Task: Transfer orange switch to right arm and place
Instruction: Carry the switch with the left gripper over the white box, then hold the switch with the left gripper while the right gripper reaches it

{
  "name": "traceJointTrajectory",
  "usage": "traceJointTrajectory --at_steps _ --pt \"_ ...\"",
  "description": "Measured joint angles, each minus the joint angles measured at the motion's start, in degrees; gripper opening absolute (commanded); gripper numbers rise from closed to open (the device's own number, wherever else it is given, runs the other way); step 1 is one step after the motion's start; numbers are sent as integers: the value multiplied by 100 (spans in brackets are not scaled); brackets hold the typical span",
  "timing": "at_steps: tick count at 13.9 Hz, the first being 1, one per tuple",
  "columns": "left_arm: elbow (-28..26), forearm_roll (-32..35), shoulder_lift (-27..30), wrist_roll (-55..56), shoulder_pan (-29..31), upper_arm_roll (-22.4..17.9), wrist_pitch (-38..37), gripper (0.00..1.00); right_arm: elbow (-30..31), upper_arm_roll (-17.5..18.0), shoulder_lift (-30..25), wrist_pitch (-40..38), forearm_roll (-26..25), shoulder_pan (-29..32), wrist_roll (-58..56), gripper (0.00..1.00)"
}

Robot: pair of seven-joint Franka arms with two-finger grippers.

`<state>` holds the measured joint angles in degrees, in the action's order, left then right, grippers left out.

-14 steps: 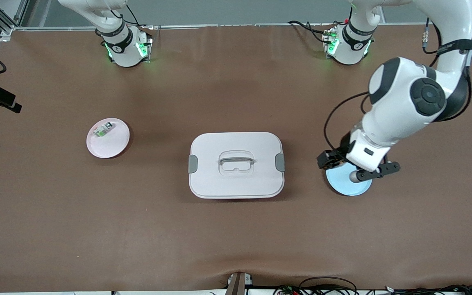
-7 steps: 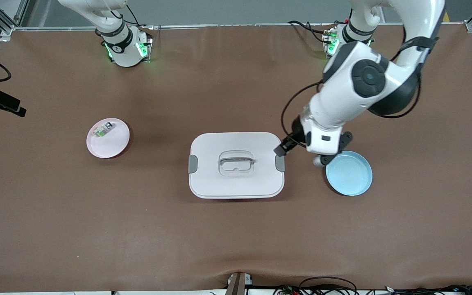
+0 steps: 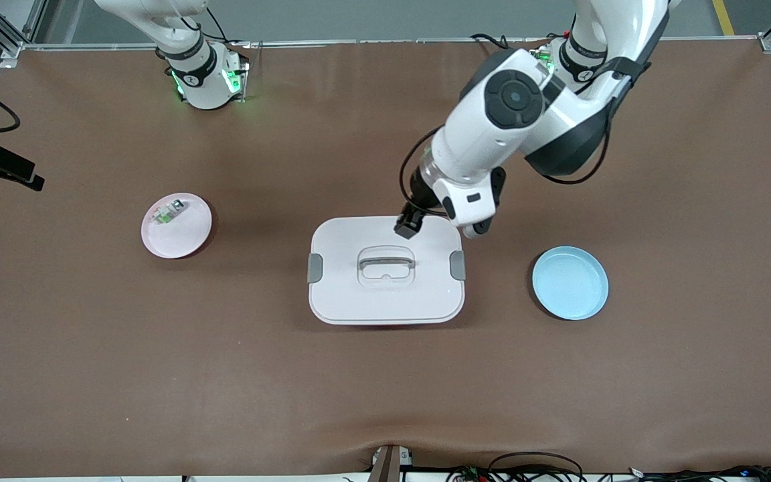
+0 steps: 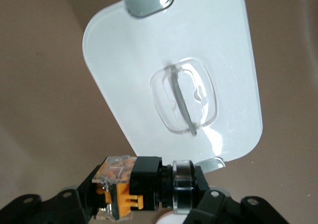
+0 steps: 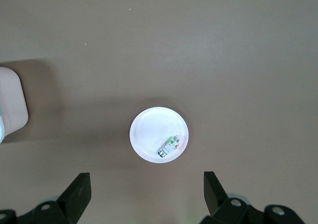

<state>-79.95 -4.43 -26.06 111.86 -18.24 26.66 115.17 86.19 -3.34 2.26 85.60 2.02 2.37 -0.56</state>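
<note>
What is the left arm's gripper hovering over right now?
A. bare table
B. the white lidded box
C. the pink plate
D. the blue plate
B: the left gripper, shut on the orange switch, hangs over the white lidded box, apart from the blue plate.

A white rectangular lidded plastic box [image 3: 385,270] is sitting mid-table between a round pink plate [image 3: 185,235] and a round blue plate [image 3: 570,282]. A small whitish-clear part [image 3: 168,212] is lying on the pink one, toward the right arm's end.
</note>
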Motion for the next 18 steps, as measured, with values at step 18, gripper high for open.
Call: traceJointTrajectory --at_steps 18 --pt "414 0 -185 1662 -693 -10 31 0 3075 111 -1359 2351 3985 -1218 549 100"
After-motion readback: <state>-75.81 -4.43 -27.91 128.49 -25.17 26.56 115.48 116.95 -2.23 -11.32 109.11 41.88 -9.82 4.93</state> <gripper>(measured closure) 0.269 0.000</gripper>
